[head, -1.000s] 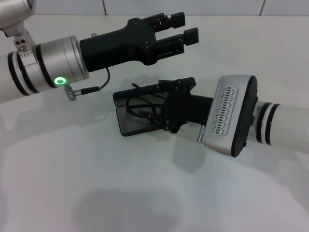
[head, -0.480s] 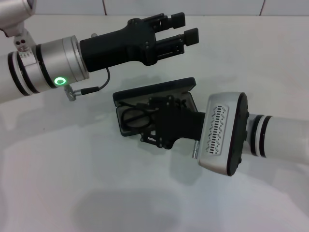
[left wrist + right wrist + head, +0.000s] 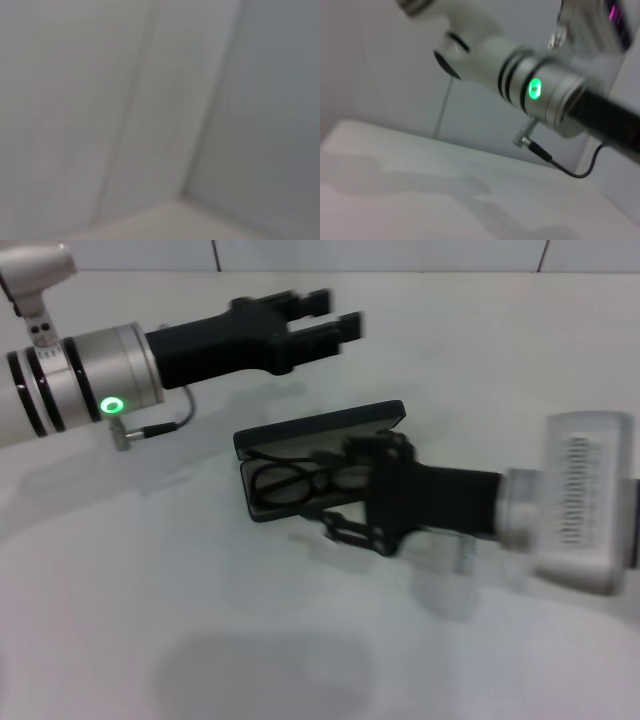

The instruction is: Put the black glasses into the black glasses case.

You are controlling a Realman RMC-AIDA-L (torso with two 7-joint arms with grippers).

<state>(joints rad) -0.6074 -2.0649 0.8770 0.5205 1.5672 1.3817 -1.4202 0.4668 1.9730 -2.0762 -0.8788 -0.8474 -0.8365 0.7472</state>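
1. Since a second ago the left gripper (image 3: 318,317), fingers apart and empty, has drawn back beyond the black glasses case (image 3: 320,462); the right gripper (image 3: 372,502) has pulled back a little, still over the case's right end; whether its fingers are spread or closed I cannot tell.
2. The black glasses (image 3: 305,482) now lie inside the open case, released; placement looks done, lid not yet shut.
3. Count: one case; one pair of glasses; two grippers.
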